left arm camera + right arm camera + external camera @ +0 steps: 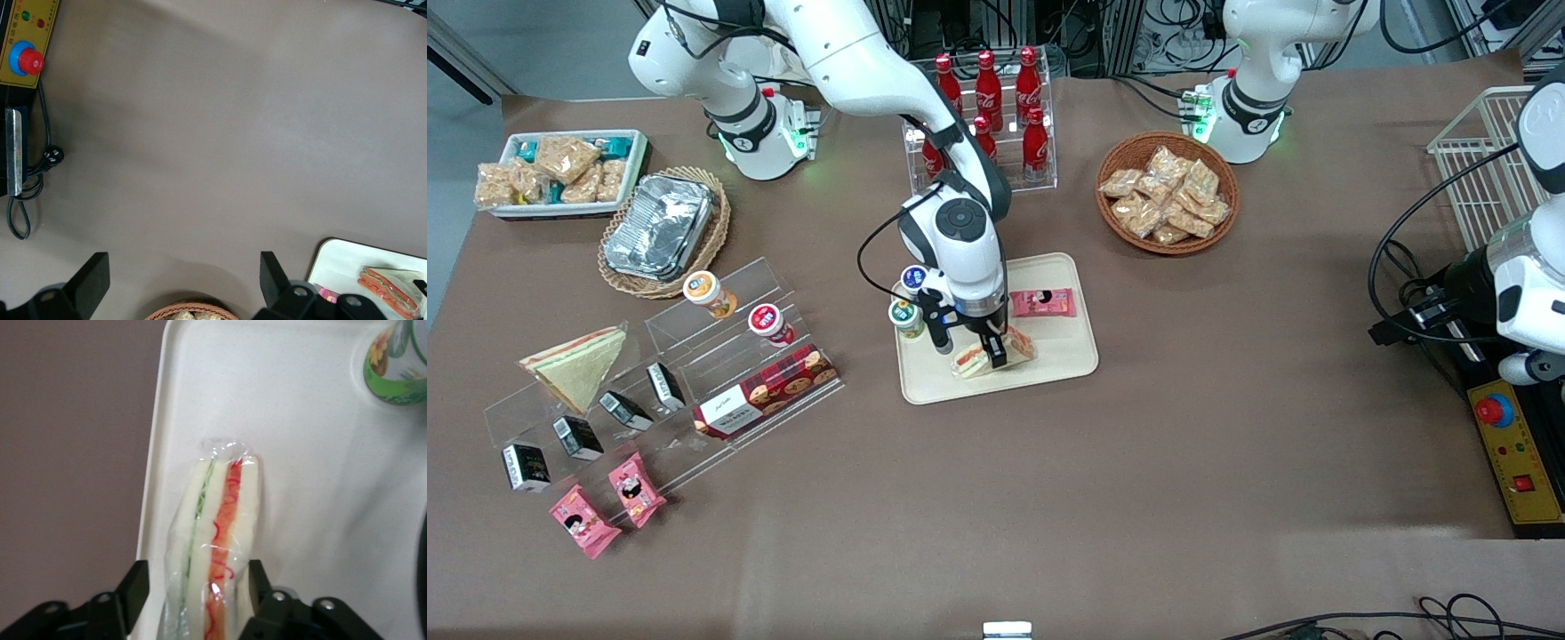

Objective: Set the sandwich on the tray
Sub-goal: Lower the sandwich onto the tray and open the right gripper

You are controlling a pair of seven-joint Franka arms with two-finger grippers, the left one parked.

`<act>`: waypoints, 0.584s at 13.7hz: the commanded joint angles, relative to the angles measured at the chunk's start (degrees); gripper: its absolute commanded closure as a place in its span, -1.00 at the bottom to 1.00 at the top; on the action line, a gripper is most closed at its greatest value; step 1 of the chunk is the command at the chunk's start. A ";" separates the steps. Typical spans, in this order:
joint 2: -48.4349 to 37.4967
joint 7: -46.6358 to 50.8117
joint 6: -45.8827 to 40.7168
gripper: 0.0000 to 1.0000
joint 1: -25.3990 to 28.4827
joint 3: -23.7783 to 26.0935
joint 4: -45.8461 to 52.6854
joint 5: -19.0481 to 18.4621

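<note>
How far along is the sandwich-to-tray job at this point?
Mostly done: the sandwich already sits on the tray, near the edge closest to the front camera, beside a pink snack bar and two cups. In hand: the gripper straddles the wedge, a finger on each side; whether it grips is unclear. Left: let go and lift clear.
</note>
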 commanded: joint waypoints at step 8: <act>-14.71 -9.91 -13.07 -1.00 -3.49 -0.84 2.46 0.93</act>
